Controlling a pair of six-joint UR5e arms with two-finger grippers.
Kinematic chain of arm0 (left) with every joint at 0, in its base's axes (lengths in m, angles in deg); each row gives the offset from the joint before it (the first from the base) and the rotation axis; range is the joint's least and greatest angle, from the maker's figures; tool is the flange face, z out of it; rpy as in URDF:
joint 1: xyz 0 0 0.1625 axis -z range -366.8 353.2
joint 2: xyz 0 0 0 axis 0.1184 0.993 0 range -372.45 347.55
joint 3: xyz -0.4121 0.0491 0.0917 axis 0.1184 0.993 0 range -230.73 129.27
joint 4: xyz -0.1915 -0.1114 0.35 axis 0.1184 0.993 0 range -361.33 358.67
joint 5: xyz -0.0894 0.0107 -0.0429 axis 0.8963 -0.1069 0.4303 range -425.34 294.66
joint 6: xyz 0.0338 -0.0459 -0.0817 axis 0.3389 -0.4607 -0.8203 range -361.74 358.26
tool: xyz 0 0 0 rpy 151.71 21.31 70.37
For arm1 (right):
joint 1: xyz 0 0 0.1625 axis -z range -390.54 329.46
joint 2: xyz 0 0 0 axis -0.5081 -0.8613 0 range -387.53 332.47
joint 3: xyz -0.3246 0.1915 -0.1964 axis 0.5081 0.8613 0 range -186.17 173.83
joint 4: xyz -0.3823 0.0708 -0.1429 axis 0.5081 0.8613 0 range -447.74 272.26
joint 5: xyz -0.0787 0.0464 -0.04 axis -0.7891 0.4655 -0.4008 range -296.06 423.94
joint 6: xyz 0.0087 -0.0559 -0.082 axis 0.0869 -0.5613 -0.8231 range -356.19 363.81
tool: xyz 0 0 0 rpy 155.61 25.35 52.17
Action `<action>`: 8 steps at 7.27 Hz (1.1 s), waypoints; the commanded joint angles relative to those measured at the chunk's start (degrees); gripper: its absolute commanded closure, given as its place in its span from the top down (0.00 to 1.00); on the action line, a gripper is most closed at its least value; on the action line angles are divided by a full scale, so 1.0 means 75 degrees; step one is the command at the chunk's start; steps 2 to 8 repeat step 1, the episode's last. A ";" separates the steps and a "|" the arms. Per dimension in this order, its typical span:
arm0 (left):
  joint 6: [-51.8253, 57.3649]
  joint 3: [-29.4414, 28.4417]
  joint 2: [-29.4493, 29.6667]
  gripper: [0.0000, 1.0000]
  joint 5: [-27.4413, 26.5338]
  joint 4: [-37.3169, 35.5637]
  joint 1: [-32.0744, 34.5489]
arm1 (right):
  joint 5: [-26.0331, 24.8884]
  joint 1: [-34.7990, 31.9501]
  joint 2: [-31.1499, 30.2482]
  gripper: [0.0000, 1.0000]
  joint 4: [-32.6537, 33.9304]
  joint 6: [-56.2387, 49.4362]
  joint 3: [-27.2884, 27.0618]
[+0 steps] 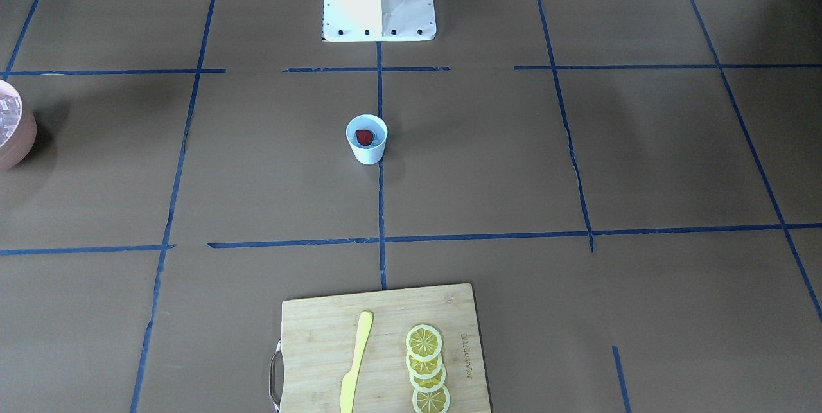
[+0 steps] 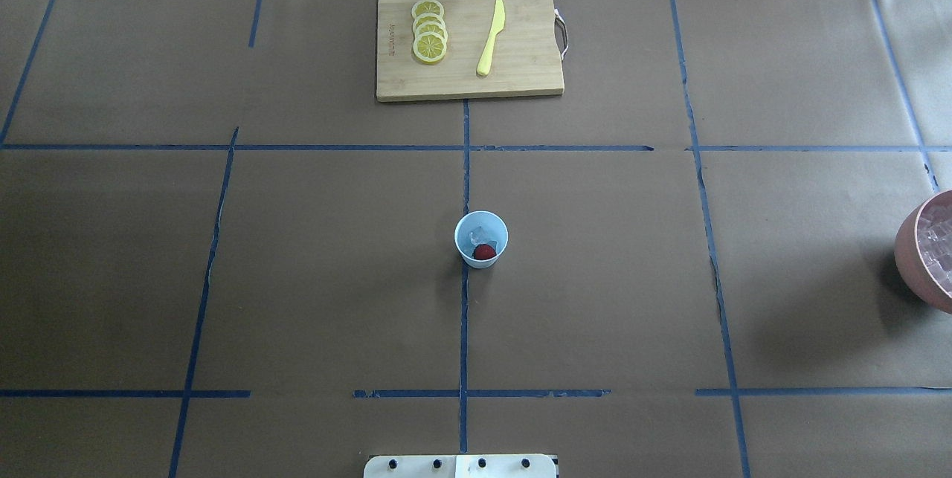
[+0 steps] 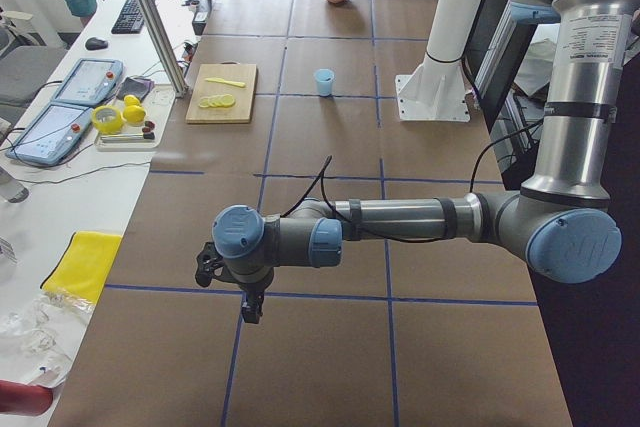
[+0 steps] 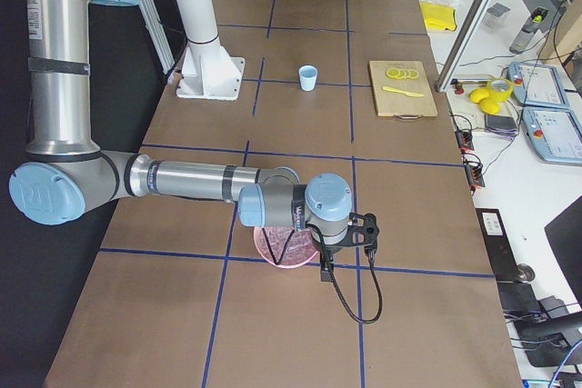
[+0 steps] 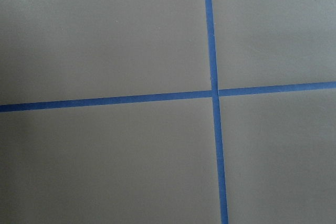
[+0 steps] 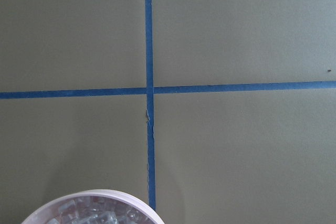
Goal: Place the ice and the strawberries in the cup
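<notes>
A light blue cup [image 2: 481, 239] stands at the centre of the overhead view, holding a red strawberry [image 2: 484, 252] and a clear ice cube [image 2: 480, 235], so the task looks essentially complete. The left gripper [image 3: 250, 302] and right gripper [image 4: 325, 270] hang well apart from the cup. Both appear only in the side views, with their jaws apart.

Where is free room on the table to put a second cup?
Free: the brown paper on both sides of the cup, and between it and the cutting board. Crowded: the board itself, and beside the pink bowl.
</notes>
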 commanded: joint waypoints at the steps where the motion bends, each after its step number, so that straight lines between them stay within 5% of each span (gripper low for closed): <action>1: 0.0000 -0.0010 0.0003 1.00 -0.0007 0.0001 0.0000 | 0.0032 0.0000 0.0000 1.00 0.0000 0.0018 -0.0010; 8: 0.0000 -0.0010 0.0003 1.00 -0.0007 0.0001 0.0000 | 0.0032 0.0000 0.0000 1.00 0.0000 0.0018 -0.0010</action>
